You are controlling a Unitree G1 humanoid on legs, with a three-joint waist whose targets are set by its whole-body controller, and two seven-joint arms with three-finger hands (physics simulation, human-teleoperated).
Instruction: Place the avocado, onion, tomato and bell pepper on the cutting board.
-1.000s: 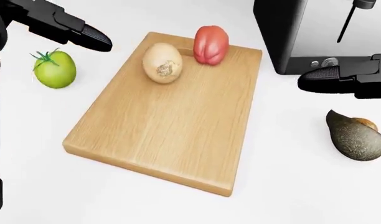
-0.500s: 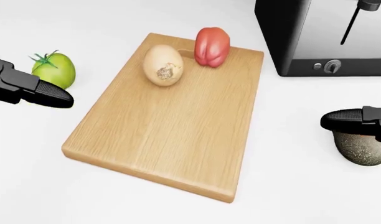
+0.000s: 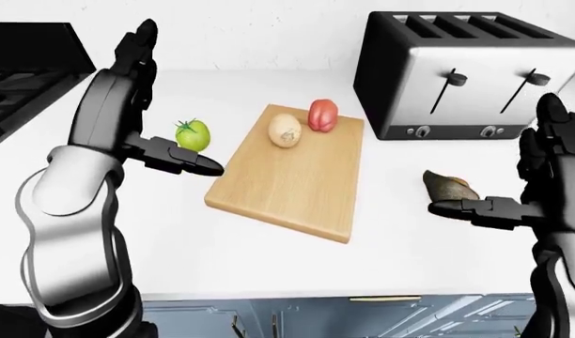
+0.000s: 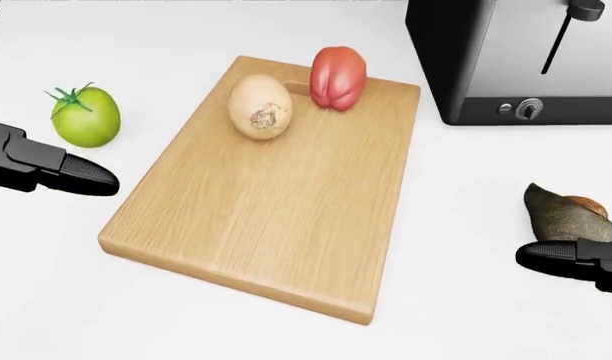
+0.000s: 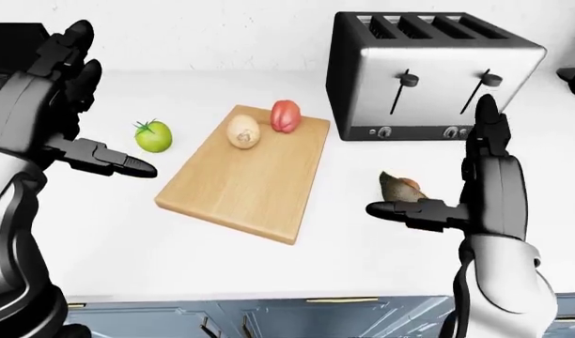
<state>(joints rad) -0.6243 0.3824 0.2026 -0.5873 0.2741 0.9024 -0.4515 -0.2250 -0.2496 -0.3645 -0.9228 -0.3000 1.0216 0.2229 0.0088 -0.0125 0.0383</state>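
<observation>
Nearest me, at the lower right of the right-eye view, my right hand (image 5: 457,186) stands spread wide and empty, thumb reaching left, fingers pointing up. Just past that thumb lies the dark, rough-skinned avocado half (image 4: 569,214) on the white tabletop (image 4: 466,300), still off the board.

On the left of the left-eye view my left hand (image 3: 142,105) is likewise spread and holding nothing, with one black finger (image 4: 74,174) lying low beside the board's left edge. Just beyond it sits the round green tomato with its leafy stalk (image 4: 85,115), also on the tabletop, apart from the board.

Mid-frame is the pale wooden cutting board (image 4: 276,217), bare across its near half. At its far end the tan papery onion (image 4: 260,106) and the red bell pepper (image 4: 337,77) stand close together, both already on the wood. Behind, upper right, looms the black four-slot toaster (image 3: 457,70).

So two of four are placed, by my reckoning. The risks: the avocado's sloped back could slip from a three-finger pinch, and the tomato could roll off to the left if my finger nudges it first. Setting either down too far up the board could knock the onion loose.
</observation>
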